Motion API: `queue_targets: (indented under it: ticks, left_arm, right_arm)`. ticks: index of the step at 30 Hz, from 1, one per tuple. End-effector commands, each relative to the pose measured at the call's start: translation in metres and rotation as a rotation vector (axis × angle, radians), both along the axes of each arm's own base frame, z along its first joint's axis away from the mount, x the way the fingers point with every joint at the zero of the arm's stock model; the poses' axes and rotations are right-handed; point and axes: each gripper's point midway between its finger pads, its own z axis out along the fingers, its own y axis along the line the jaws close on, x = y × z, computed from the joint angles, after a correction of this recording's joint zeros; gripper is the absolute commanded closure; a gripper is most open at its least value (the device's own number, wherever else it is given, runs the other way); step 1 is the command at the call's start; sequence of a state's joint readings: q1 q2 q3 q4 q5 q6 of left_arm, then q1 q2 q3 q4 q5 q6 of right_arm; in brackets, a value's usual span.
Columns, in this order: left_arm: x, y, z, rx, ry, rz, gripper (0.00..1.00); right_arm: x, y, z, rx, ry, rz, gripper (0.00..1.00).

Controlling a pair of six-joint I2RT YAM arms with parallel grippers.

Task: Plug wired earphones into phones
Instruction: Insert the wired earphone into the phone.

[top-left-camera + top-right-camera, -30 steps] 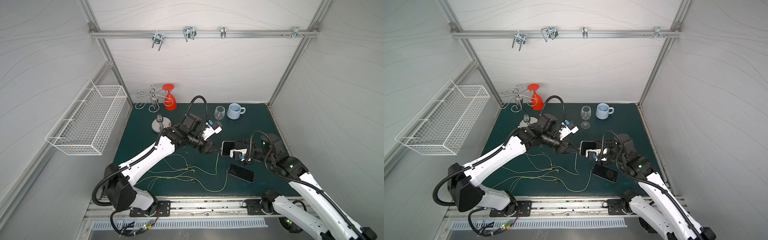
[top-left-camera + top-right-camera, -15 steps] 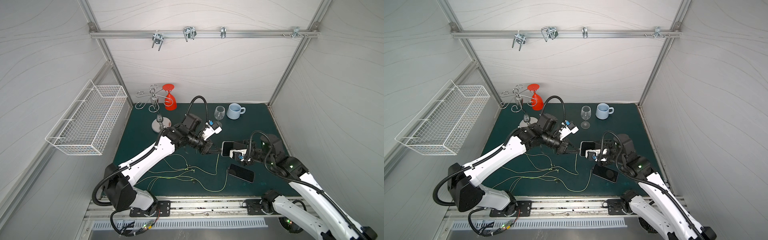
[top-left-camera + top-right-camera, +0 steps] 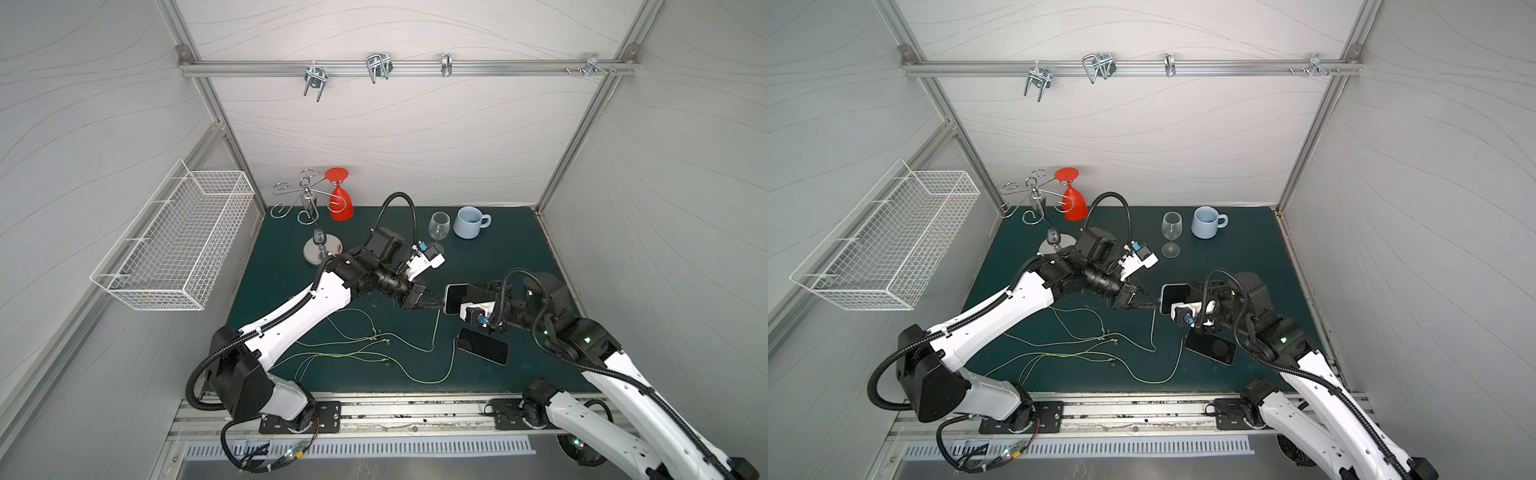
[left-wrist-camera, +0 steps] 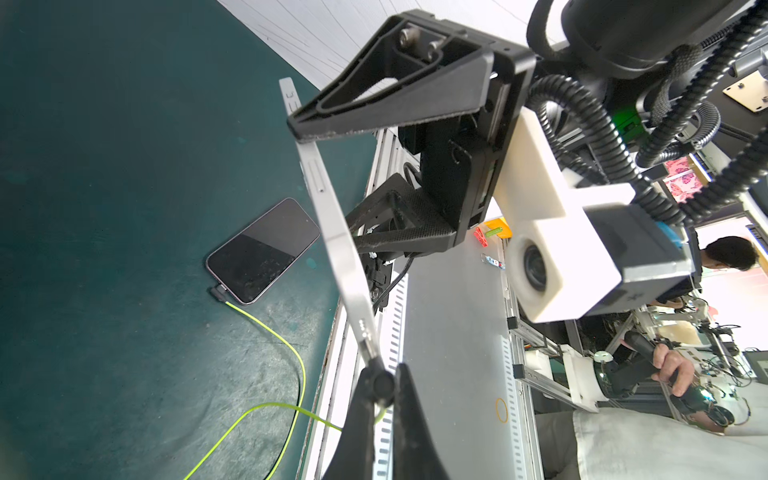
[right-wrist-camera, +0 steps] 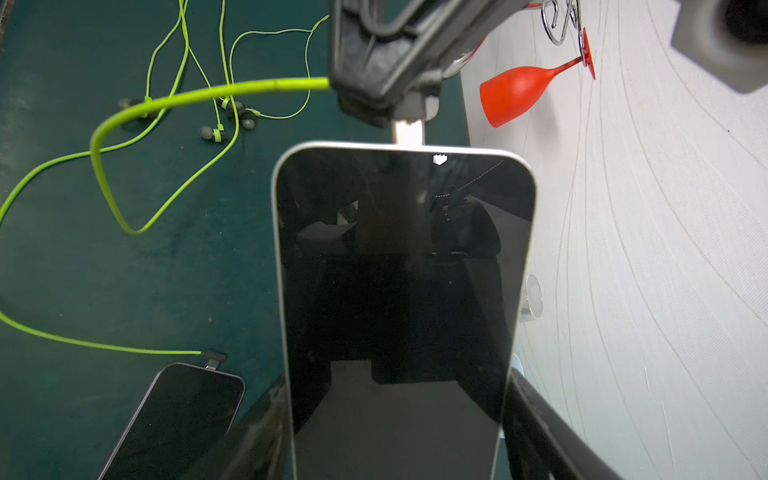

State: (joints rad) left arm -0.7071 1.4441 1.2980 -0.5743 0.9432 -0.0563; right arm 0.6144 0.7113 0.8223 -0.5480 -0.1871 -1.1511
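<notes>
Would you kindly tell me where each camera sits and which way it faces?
Both top views: high at the front, looking down on the green mat; both arms show, the left gripper meeting the held phone in the right gripper.
Left wrist: on the left arm, looking past its own shut fingers at that phone's edge.
Right wrist: on the right arm, looking along that phone's screen; its own fingers frame it.
Shared: both wrist views show the plugged-in flat phone.

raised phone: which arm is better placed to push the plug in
Left. The left jaws are shut on the plug, its tip at the phone's end edge; the right jaws only hold that phone up.
</notes>
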Motion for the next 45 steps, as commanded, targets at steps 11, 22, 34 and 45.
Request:
queue_targets:
  ticks: [11,22,34,45]
  left_arm:
    - [-0.001,-0.007,0.003,-0.012,-0.018,-0.024,1.0]
    - [0.023,0.002,0.005,0.03,-0.216,0.1,0.59]
    - [0.045,0.049,0.006,0.107,-0.492,0.357,0.15]
    - [0.09,0.156,-0.018,0.318,-0.652,0.912,0.01]
  right_arm:
    - [-0.018,0.026,0.049,0.104,-0.13,0.142,0.45]
    - [-0.01,0.005,0.013,0.009,-0.049,0.038,0.45]
    - [0.037,-0.055,-0.077,-0.045,0.27,-0.225,0.45]
    - [0.114,-0.074,-0.148,-0.057,0.505,-0.39,0.43]
